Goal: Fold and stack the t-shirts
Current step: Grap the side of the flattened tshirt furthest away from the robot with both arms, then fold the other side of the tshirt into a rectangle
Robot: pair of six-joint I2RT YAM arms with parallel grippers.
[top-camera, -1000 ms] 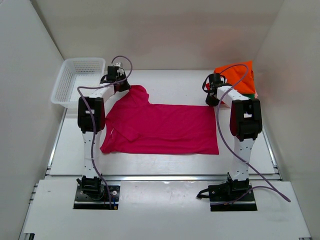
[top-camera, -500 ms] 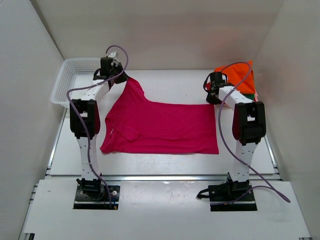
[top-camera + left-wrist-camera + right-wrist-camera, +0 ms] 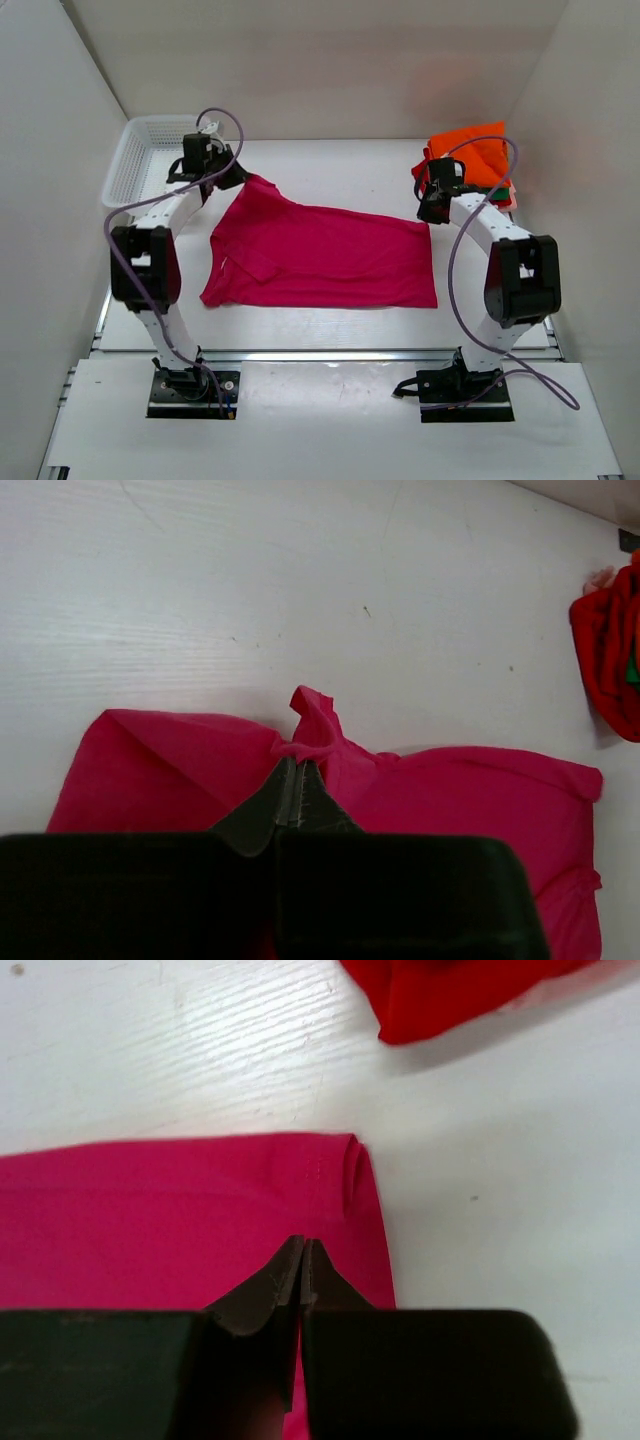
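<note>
Left gripper (image 3: 299,767): jaws closed, pinching a bunched fold at the far-left corner of the one magenta-pink cloth t-shirt (image 3: 330,255). Right gripper (image 3: 301,1248): jaws closed but empty, above that shirt's far-right corner, by the rolled hem. The rest of it lies flat on the white table (image 3: 350,165). Right of it is one pile: orange t-shirt (image 3: 478,150) on top, red t-shirt (image 3: 460,990) below, and a sliver of green t-shirt (image 3: 632,670). Lower layers are hidden, so the pile count is unclear. Left of it is one white plastic mesh basket (image 3: 130,170).
</note>
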